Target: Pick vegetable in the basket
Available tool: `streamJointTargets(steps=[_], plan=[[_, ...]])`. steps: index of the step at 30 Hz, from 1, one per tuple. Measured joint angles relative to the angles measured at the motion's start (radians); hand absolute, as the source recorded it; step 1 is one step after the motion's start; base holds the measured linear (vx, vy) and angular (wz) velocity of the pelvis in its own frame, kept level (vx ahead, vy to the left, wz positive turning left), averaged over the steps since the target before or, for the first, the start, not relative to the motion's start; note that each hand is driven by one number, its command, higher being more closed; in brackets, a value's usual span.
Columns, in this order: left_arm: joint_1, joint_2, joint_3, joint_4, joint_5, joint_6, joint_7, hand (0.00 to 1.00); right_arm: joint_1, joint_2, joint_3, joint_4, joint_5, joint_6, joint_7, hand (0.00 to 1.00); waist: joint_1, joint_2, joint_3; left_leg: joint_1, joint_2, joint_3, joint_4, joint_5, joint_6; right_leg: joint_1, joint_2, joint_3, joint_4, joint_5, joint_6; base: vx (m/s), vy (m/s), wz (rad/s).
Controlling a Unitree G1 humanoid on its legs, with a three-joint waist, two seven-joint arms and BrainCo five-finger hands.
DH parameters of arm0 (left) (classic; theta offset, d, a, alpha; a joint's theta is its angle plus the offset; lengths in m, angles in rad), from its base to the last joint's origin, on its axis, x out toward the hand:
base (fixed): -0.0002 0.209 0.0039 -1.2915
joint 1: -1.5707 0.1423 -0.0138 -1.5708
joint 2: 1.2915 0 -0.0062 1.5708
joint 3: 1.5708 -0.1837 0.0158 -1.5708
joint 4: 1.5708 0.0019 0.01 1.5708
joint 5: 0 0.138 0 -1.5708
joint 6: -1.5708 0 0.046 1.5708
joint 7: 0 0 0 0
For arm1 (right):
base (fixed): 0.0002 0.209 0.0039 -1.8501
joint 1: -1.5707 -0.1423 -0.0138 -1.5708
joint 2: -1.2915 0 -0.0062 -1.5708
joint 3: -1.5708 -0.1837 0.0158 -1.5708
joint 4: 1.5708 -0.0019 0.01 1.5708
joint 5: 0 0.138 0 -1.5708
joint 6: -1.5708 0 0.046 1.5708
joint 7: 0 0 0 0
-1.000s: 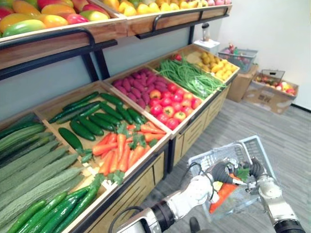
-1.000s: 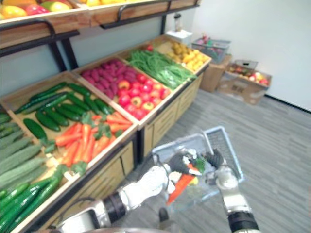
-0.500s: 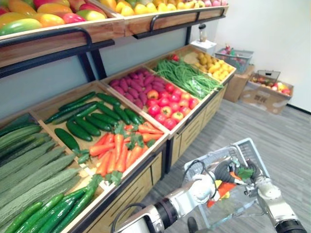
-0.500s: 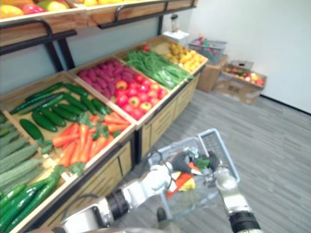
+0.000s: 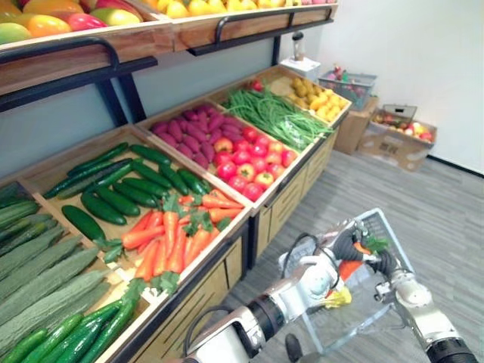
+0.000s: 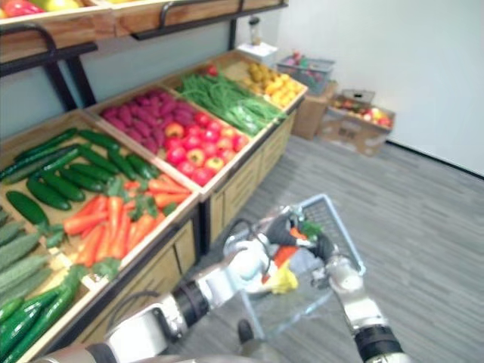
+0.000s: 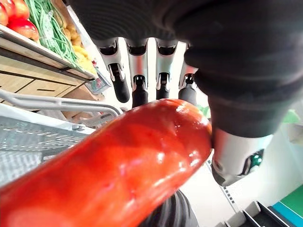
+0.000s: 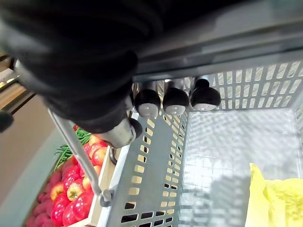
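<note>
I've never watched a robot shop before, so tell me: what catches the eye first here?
A big orange carrot, gripped in the left hand, is held at the grey basket, which the right hand grips by its handle. On the robot's left runs a wooden stand with crates of carrots, dark cucumbers, red apples and green beans.

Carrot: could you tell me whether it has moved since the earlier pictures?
Yes. The carrot in the left hand turned: its tip, earlier reaching past the yellow item in the basket, no longer does.
</note>
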Motion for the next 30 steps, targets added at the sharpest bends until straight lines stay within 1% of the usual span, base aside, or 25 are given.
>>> streamJointTargets(steps=[4,5,13,17,20,27,30], plan=[[0.0,0.0,0.003,0.005,0.016,0.005,0.002,1.0,-0.006,0.001,0.002,0.0,0.0,0.0,0.0,1.0,0.001,0.003,-0.002,0.0,0.001,0.005,0.0,-0.001,-0.001,-0.007,0.004,0.007,0.002,-0.001,-0.001,0.02,0.005,-0.07],[0.0,0.0,0.003,0.005,0.016,0.005,0.002,0.0,-0.009,0.001,0.004,0.0,0.0,0.0,0.0,1.0,0.0,0.004,-0.003,0.0,0.001,0.006,0.0,-0.001,-0.001,-0.008,0.005,0.008,0.002,-0.001,-0.001,0.03,0.008,-0.04],[0.0,0.0,0.003,0.007,0.027,0.005,0.0,0.0,-0.013,0.006,0.02,0.0,0.0,0.0,0.0,1.0,0.0,0.003,-0.006,0.001,0.003,0.008,-0.001,-0.001,-0.001,-0.009,0.007,0.008,0.002,-0.002,-0.003,0.01,0.002,-0.01],[0.0,0.0,0.003,0.034,0.027,0.005,-0.003,0.0,-0.013,0.011,0.021,0.0,-0.001,0.0,0.0,1.0,0.001,0.003,-0.007,0.001,0.003,0.008,-0.001,-0.001,-0.001,-0.009,0.007,0.008,0.002,-0.002,-0.003,0.0,0.0,0.0],[0.001,0.0,0.003,0.047,0.028,0.005,-0.02,0.0,-0.013,0.012,0.021,0.0,-0.001,0.0,0.0,1.0,0.001,0.003,-0.007,0.001,0.003,0.008,-0.001,-0.001,-0.001,-0.009,0.007,0.008,0.002,-0.002,-0.003,0.0,0.0,0.0],[0.001,0.0,-0.005,0.052,0.036,0.005,-0.028,0.0,-0.013,0.012,0.021,0.003,-0.003,0.0,0.0,1.0,0.001,0.003,-0.007,0.001,0.002,0.003,-0.001,-0.001,-0.001,-0.006,0.005,0.004,0.002,-0.002,-0.003,0.0,0.0,0.0],[0.001,0.0,-0.013,0.048,0.06,0.003,-0.039,0.0,-0.013,0.021,0.019,0.008,-0.003,0.0,-0.001,1.0,0.002,0.003,-0.008,0.001,0.002,0.001,-0.001,-0.001,-0.001,-0.004,0.005,0.003,0.002,-0.002,-0.003,0.0,0.0,0.0]])
